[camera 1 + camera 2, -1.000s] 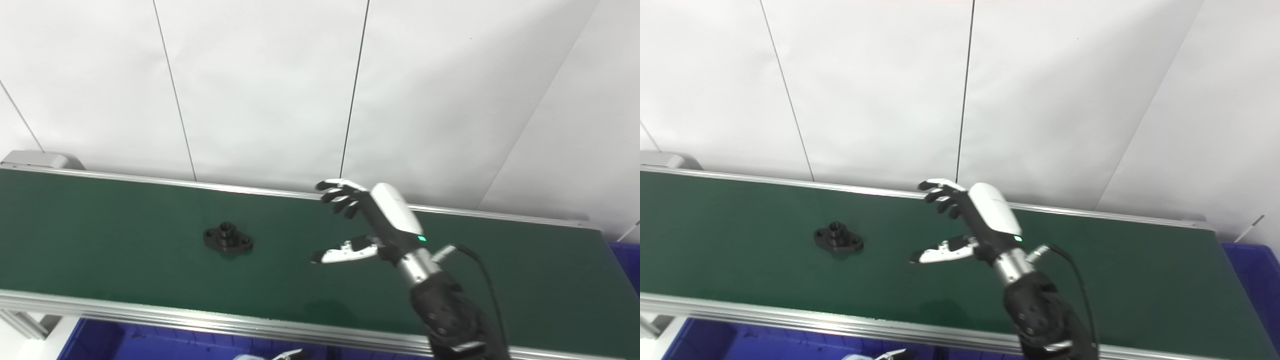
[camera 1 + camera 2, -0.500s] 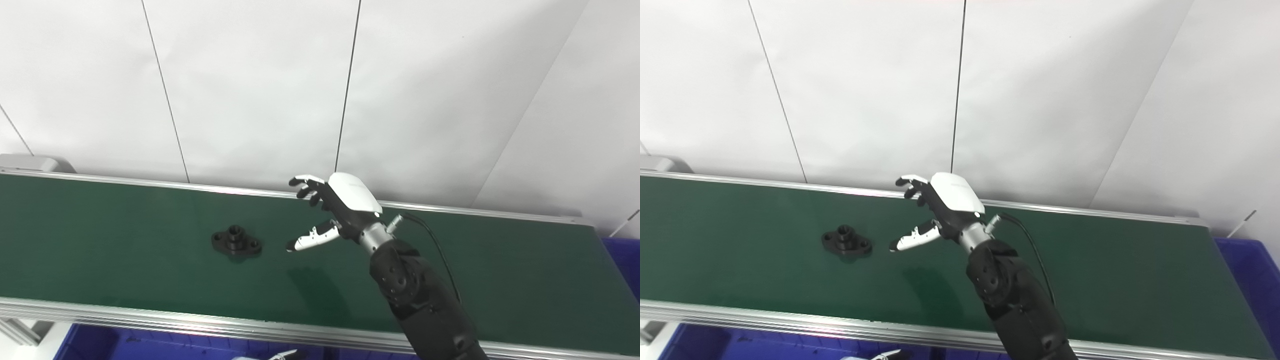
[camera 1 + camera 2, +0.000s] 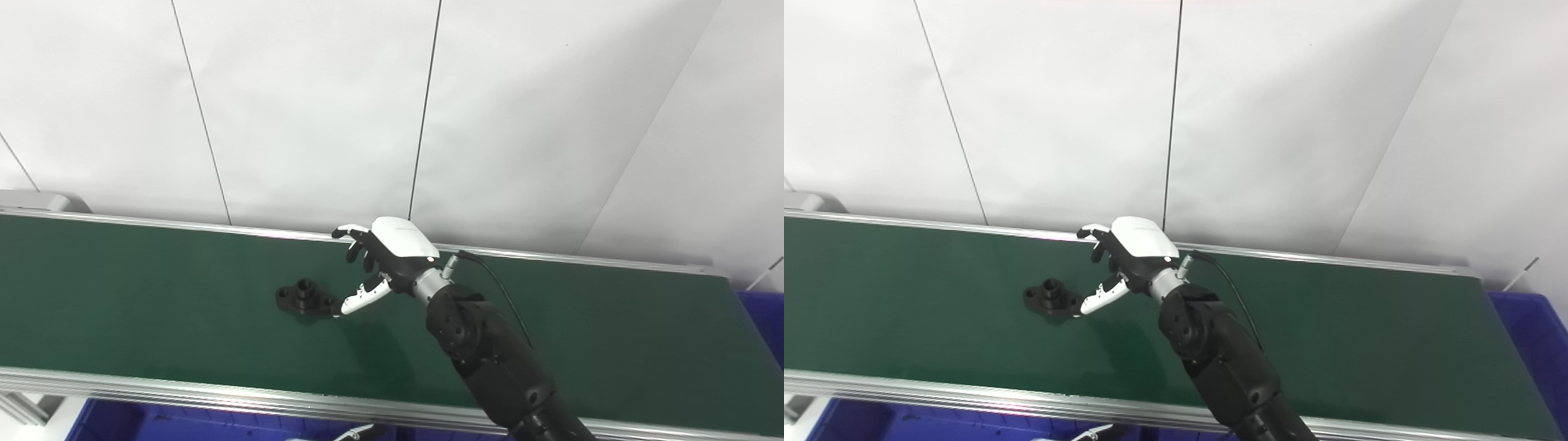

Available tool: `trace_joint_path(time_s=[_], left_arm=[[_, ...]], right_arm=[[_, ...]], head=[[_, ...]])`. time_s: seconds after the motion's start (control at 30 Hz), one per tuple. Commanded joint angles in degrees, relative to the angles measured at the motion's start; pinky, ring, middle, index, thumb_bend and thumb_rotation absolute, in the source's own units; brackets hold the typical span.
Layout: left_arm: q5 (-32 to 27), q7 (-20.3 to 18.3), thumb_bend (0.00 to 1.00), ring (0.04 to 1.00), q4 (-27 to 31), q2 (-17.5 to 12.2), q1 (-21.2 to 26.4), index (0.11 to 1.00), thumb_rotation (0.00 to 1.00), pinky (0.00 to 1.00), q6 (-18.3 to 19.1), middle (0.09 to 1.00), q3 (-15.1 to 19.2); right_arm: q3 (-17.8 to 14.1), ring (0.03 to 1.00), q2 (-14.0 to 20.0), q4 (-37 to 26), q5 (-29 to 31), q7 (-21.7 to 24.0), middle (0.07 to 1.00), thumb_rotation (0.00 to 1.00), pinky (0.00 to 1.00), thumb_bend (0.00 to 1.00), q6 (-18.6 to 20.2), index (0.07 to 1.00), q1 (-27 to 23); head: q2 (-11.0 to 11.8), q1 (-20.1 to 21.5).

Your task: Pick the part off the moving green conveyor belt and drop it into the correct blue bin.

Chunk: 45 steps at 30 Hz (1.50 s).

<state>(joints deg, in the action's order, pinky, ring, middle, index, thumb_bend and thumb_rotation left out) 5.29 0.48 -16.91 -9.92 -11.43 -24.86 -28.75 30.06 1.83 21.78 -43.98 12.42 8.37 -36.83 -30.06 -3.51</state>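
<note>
One blue bin [image 3: 110,422] shows under the belt's near rail, smooth plastic, and a sliver of a white hand [image 3: 361,432] peeks up at the bottom edge there; too little of it shows to tell how its fingers stand. A second blue bin [image 3: 765,318] sits past the belt's right end. Beyond the ribbed metal rail [image 3: 184,392] lies the flat, matte green belt [image 3: 153,318], and on it the part [image 3: 305,299]: a small black flange with a raised round hub and flat, holed ears. It looks like stiff, dense metal, probably slick, so pinching across the hub seems surer than the thin ears. The right hand [image 3: 383,260] hovers beside it, fingers spread and empty, thumb tip just at the part's right ear. Behind stands a plain white panelled wall [image 3: 306,110].
</note>
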Motion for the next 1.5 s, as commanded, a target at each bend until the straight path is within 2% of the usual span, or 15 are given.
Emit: trace_joint_path(time_s=[0.0, 0.1, 0.17, 0.23, 0.47, 0.73, 0.87, 0.93, 1.13, 1.2, 1.23, 1.3, 1.33, 1.4, 1.47], left_arm=[[-0.1, 0.6, 0.89, 0.876, 1.1, 0.1, 0.8, 0.839, 0.25, 0.84, -2.1, 0.886, -0.1], [0.0, 0.8, 0.9, 0.875, 1.1, 0.1, 0.9, 0.836, 0.24, 0.84, -2.1, 0.885, -0.3], [0.1, 1.0, 0.89, 0.876, 1.2, 0.1, 0.9, 0.836, 0.24, 0.84, -2.1, 0.886, -0.5], [0.3, 1.2, 0.9, 0.878, 1.2, 0.1, 0.9, 0.835, 0.24, 0.85, -2.1, 0.886, -0.6], [0.6, 1.8, 0.9, 0.88, 2.0, -0.1, 0.8, 0.84, 0.24, 0.84, -2.1, 0.888, -1.3], [0.9, 2.2, 0.9, 0.885, 2.3, -0.1, 0.7, 0.841, 0.24, 0.86, -2.1, 0.889, -1.5], [1.6, 3.1, 0.91, 0.88, 2.3, -0.1, 0.8, 0.837, 0.24, 0.85, -2.1, 0.886, -1.8], [1.7, 3.4, 0.91, 0.879, 2.1, -0.1, 0.9, 0.836, 0.25, 0.85, -2.1, 0.885, -2.0], [2.2, 4.4, 0.91, 0.882, 2.3, -0.4, 1.1, 0.839, 0.24, 0.84, -2.1, 0.888, -2.7], [2.4, 4.8, 0.92, 0.882, 2.4, -0.4, 1.2, 0.839, 0.24, 0.84, -2.1, 0.889, -2.9], [2.6, 5.1, 0.92, 0.882, 2.4, -0.5, 1.2, 0.839, 0.24, 0.84, -2.1, 0.889, -3.1], [2.8, 5.5, 0.91, 0.884, 2.5, -0.6, 1.4, 0.841, 0.24, 0.84, -2.1, 0.891, -3.4], [2.8, 5.7, 0.91, 0.882, 2.5, -0.7, 1.4, 0.841, 0.25, 0.84, -2.1, 0.889, -3.6], [2.7, 6.0, 0.91, 0.881, 2.5, -0.7, 1.5, 0.841, 0.26, 0.84, -2.1, 0.888, -3.8], [2.6, 6.2, 0.91, 0.88, 2.6, -0.8, 1.5, 0.843, 0.26, 0.84, -2.1, 0.888, -4.0]], right_arm=[[0.4, 0.489, -1.3, 0.1, -0.8, -1.4, 0.626, 0.33, 0.37, 0.83, -0.1, 0.84, -3.2], [1.3, 0.427, -1.7, 1.9, -1.1, -1.2, 0.579, 0.32, 0.32, 0.82, -0.1, 0.844, -3.7], [2.0, 0.62, -1.9, 3.5, -1.6, -1.2, 0.711, 0.34, 0.5, 0.83, -0.1, 0.842, -4.1], [2.6, 0.687, -2.0, 4.9, -2.0, -1.2, 0.752, 0.35, 0.58, 0.83, -0.2, 0.842, -4.5], [3.9, 0.712, -2.0, 9.1, -2.4, -2.1, 0.75, 0.35, 0.61, 0.85, -1.3, 0.848, -5.5], [5.8, 0.766, -1.1, 13.0, -3.3, -4.2, 0.796, 0.32, 0.7, 0.85, -2.4, 0.855, -6.3], [6.6, 0.832, -0.7, 14.3, -3.6, -5.3, 0.851, 0.32, 0.79, 0.86, -2.8, 0.861, -6.7], [6.9, 0.833, -0.5, 14.5, -3.6, -5.1, 0.855, 0.33, 0.78, 0.86, -2.8, 0.864, -6.7], [6.9, 0.748, -0.2, 15.8, -2.1, -4.1, 0.809, 0.25, 0.61, 0.81, -3.2, 0.813, -6.1], [7.0, 0.58, -0.1, 16.0, -1.8, -4.1, 0.691, 0.14, 0.46, 0.78, -3.6, 0.766, -5.8], [7.1, 0.569, 0.1, 16.2, -1.8, -4.4, 0.683, 0.13, 0.45, 0.78, -4.1, 0.763, -5.7], [7.8, 0.393, 0.6, 16.4, -2.3, -5.0, 0.52, 0.03, 0.32, 0.61, -5.3, 0.696, -5.5], [8.2, 0.394, 0.8, 16.5, -2.6, -5.2, 0.501, 0.01, 0.32, 0.57, -5.8, 0.596, -5.5], [8.9, 0.41, 1.2, 16.5, -3.1, -5.5, 0.439, 0.0, 0.33, 0.53, -6.4, 0.545, -5.2], [9.6, 0.396, 1.4, 16.3, -3.5, -5.9, 0.497, 0.0, 0.33, 0.52, -6.8, 0.533, -4.6]], head=[[-0.1, -0.2], [-0.2, -0.4], [-0.3, -0.7], [-0.3, -0.8], [-0.9, -1.3], [-1.2, -1.8], [-1.4, -1.9], [-1.4, -1.9], [-1.9, -1.9], [-2.0, -1.9], [-2.0, -1.9], [-2.4, -1.8], [-2.4, -1.8], [-2.6, -1.7], [-2.8, -1.6]])
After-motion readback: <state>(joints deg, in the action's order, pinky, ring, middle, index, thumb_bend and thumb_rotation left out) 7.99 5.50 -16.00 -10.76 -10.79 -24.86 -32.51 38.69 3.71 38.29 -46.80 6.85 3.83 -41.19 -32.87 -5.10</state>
